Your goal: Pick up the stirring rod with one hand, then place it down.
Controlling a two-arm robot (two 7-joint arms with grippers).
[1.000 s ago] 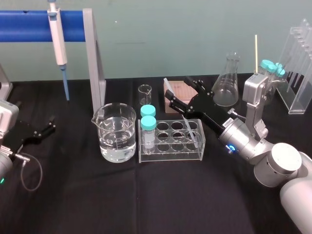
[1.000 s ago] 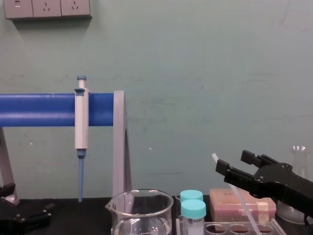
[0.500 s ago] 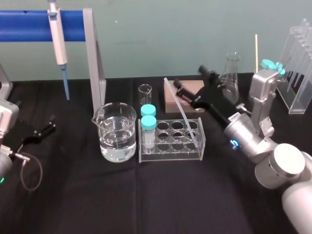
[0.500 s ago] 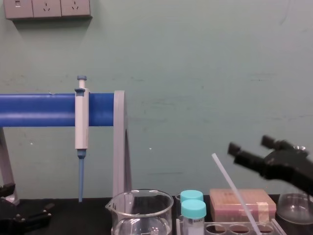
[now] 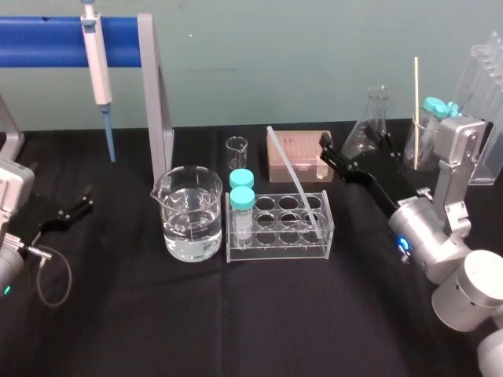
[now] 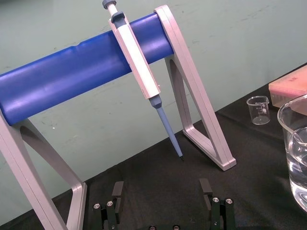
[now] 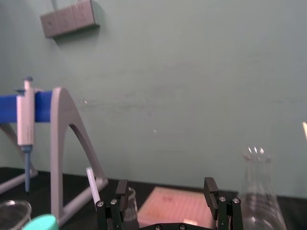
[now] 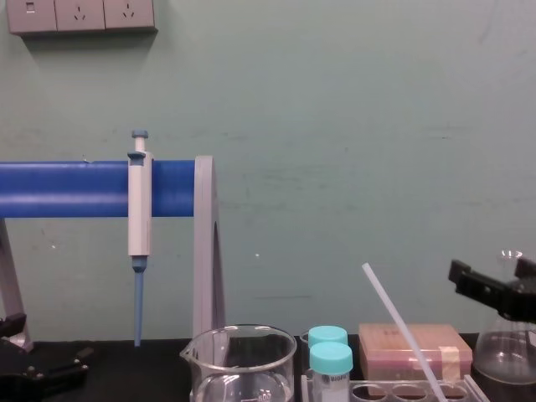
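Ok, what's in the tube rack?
In the rack: two teal-capped tubes, left wells; the front one covers the back one's body. The stirring rod leans in a right well, open right gripper clear of it, left gripper parked left.

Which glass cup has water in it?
The big cup, beside the clear rack, is more than half full of water. The tiny cup behind it and the cone-shaped flask look empty.

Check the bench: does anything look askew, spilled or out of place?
The stirring rod leans at a slant in a well of the clear tube rack, its top tipped back and left. No spill shows. The right gripper hangs open beside the flask, apart from the rod; the left gripper is parked at far left.
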